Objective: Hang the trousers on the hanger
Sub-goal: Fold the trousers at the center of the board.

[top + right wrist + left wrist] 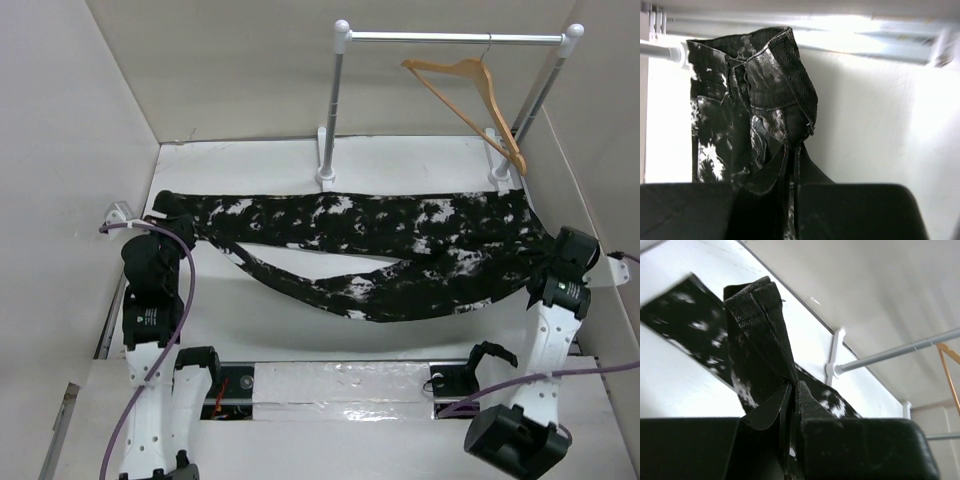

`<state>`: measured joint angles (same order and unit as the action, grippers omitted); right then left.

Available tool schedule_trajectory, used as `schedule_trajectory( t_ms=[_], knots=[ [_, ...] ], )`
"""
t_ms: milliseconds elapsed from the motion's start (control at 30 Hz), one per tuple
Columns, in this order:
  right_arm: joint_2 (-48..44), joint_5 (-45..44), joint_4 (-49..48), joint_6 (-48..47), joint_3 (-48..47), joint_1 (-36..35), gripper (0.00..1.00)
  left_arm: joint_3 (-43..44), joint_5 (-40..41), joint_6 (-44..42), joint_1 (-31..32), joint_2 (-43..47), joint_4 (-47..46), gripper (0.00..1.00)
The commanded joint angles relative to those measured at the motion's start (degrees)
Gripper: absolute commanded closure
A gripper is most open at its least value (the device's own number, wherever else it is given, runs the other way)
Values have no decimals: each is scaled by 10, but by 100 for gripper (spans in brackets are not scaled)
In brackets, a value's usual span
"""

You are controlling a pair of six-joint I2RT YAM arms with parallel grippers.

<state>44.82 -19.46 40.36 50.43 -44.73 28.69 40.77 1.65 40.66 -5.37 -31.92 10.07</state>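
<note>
The white table [400, 165] carries the whole set-up, with side walls to left and right. The trousers [380, 235] are stretched across it from left to right as a long black, white-splattered band; one leg runs nearly straight, while the other droops in a curve toward the near edge. The fabric is held up off the surface at both ends. Behind them stands the white and silver rack [455, 38], its rail spanning the far side on two posts. The hanger [470, 95] hangs by its hook from the right part of that rail, tilted, its lower end pointing down toward the right end of the garment — apart from the cloth. The left gripper [172, 222] is at the left end of the band; its wrist view shows the jaws pressed together on a folded, stitched edge of the fabric [760, 325], which stands up from between the fingertips [772, 407]. The right gripper [545, 250] is at the opposite end — its jaws likewise pinched closed on the waistband end [775, 85], with the cloth bunched above the fingers [771, 170].
</note>
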Motion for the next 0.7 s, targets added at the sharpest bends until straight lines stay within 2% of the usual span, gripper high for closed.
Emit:
schedule_trajectory(
  t_ms=[0,33,167,233,367,500,667],
  knots=[
    [-53,-49,61,-75,-35,22,100,43,60,-30,-3,17,0,100],
    [-90,-46,67,-82,-38,22,100,47,76,-33,-3,19,14,100],
    [-140,-22,102,-83,-82,1,100,68,109,-46,-3,23,45,100],
    [-144,-27,120,-103,-113,-10,100,64,124,-48,-3,26,52,100],
    [-131,-60,97,-156,-120,-40,100,39,154,-45,-3,26,43,100],
    [-49,-32,12,-169,-109,-40,100,50,154,-40,-3,-12,50,100],
    [111,7,-55,-158,-144,-40,100,62,158,-25,-3,-79,42,100]
  ],
)
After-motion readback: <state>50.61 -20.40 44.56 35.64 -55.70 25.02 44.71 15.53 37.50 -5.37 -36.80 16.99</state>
